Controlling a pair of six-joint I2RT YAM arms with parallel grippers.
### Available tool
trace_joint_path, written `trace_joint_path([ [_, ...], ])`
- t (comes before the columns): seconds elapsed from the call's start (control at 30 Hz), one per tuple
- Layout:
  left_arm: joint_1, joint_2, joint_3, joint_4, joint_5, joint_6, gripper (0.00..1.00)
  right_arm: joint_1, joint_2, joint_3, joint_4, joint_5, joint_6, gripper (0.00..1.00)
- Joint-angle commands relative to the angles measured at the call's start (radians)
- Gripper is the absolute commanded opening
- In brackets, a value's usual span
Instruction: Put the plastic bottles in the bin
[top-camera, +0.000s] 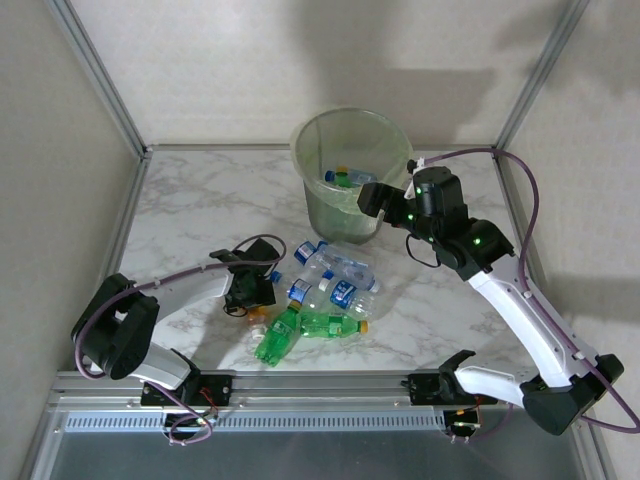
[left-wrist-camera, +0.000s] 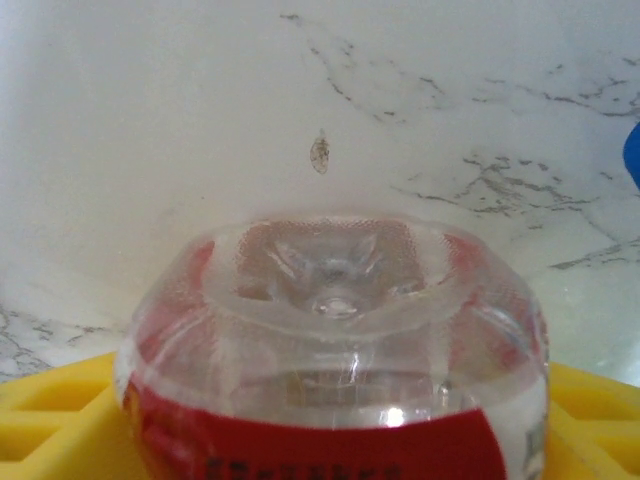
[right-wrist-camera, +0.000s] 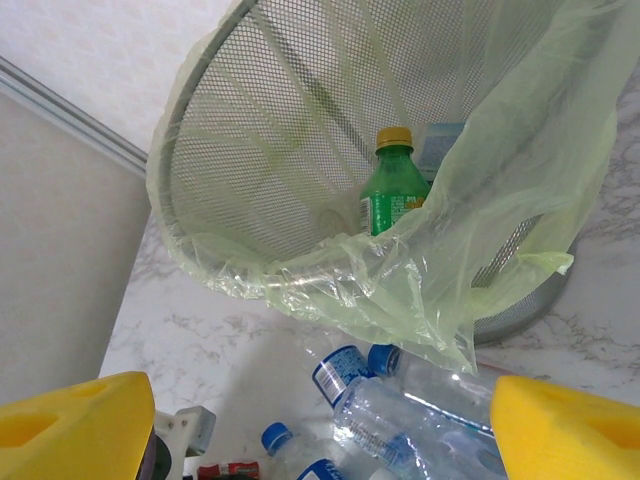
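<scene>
Several clear and green plastic bottles (top-camera: 330, 285) lie clustered toward the white marble table's (top-camera: 190, 200) near edge. Left pincer (top-camera: 250, 290) straddles a clear red-labelled bottle (left-wrist-camera: 335, 340); whether it grips, I cannot tell. Right pincer (top-camera: 372, 198) hangs wide and empty beside the round mesh bin with pale green liner (top-camera: 335, 212) at the far edge, a green yellow-capped bottle (right-wrist-camera: 392, 190) inside.

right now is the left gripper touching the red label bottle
Cannot tell: left wrist view shows the red label bottle between the yellow fingers of the left gripper, but neither contact nor gap is plain.
</scene>
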Motion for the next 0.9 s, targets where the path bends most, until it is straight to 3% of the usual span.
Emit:
trace_joint_path([
  [0.0, 0.007, -0.004, 0.022, -0.014, -0.022, 0.001, 0.67, 0.006, -0.015, 0.021, -0.002, 0.022, 0.010, 0.87],
  [0.4, 0.007, -0.036, 0.083, -0.072, -0.069, 0.004, 0.58, 0.006, -0.027, 0.016, -0.004, 0.036, 0.006, 0.87],
  [0.53, 0.007, -0.053, 0.188, -0.152, -0.121, 0.019, 0.57, 0.006, -0.031, 0.019, -0.004, 0.044, 0.002, 0.87],
  [0.7, 0.008, -0.027, 0.576, -0.335, -0.227, 0.088, 0.57, 0.006, -0.040, 0.027, -0.004, 0.062, -0.005, 0.87],
  [0.87, 0.009, 0.147, 1.094, -0.477, -0.264, 0.158, 0.55, 0.005, -0.037, 0.037, -0.006, 0.067, -0.013, 0.88],
])
